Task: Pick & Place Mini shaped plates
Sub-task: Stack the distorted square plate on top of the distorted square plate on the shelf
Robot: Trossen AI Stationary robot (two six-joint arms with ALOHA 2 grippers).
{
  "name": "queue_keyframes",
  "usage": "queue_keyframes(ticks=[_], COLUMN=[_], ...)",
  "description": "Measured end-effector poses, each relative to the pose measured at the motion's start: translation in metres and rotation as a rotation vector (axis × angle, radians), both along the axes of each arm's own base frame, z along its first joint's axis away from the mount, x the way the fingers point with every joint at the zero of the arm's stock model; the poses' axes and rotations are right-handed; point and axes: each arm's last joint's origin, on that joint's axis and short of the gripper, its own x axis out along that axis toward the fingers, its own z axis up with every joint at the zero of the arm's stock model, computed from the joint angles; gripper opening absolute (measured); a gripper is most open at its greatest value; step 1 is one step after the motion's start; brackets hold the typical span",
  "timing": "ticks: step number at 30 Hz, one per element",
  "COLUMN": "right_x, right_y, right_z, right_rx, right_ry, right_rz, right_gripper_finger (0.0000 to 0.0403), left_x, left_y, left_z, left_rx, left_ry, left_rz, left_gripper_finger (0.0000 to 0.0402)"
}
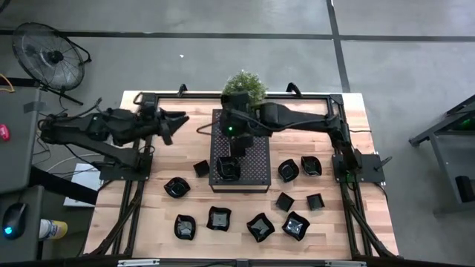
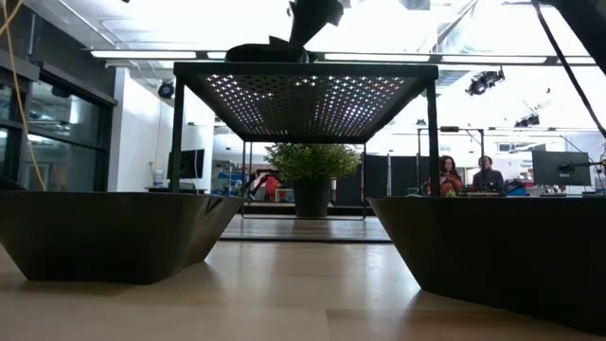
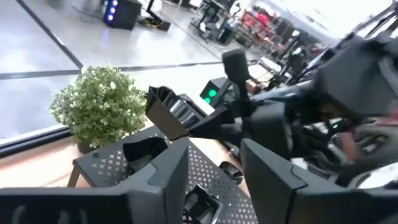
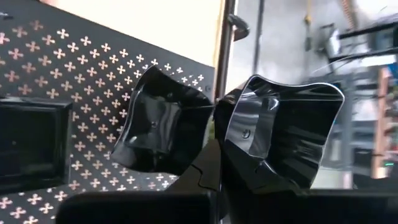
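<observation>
High view: right gripper (image 1: pixel 236 148), clamped on a wavy-rimmed plate (image 4: pixel 283 134), hangs directly above the perforated tray (image 1: pixel 256 159).

No words, numbers, labels or signs can be read anywhere; the far screens are too small to read.

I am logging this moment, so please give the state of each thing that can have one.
Left gripper: jaws open, empty, left of the tray.
Right gripper: jaws shut, over the tray.
Perforated tray: raised on legs, two plates on it.
Plates on tray: upright.
Other mini plates: upright on the table.
</observation>
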Motion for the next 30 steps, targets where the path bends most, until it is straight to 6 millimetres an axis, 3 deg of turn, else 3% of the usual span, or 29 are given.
queue_keyframes(ticks=[4,9,16,22,30], right_x=[0.002,0.002,0.021,0.031,0.035], right_y=[0.009,0.016,0.016,0.019,0.011], right_z=[0.004,0.007,-0.015,-0.036,-0.036], right_rx=[-0.118,-0.308,-0.487,-0.552,-0.582], right_ry=[-0.022,0.038,0.117,0.177,0.180], right_rz=[-0.021,-0.037,0.028,0.120,0.121], right_gripper_finger=[0.0000,0.0000,0.0000,0.0000,0.0000], left_x=[0.023,0.025,0.026,0.024,0.030], left_y=[-0.002,0.006,0.040,0.071,0.095], left_z=[-0.010,-0.012,-0.014,-0.016,-0.025], left_rx=[0.048,0.006,-0.060,-0.109,-0.231], left_ry=[0.093,0.072,0.080,0.111,0.121], left_rz=[0.072,0.241,0.289,0.172,0.092], left_gripper_finger=[0.0205,0.0255,0.0259,0.0259,0.0259])
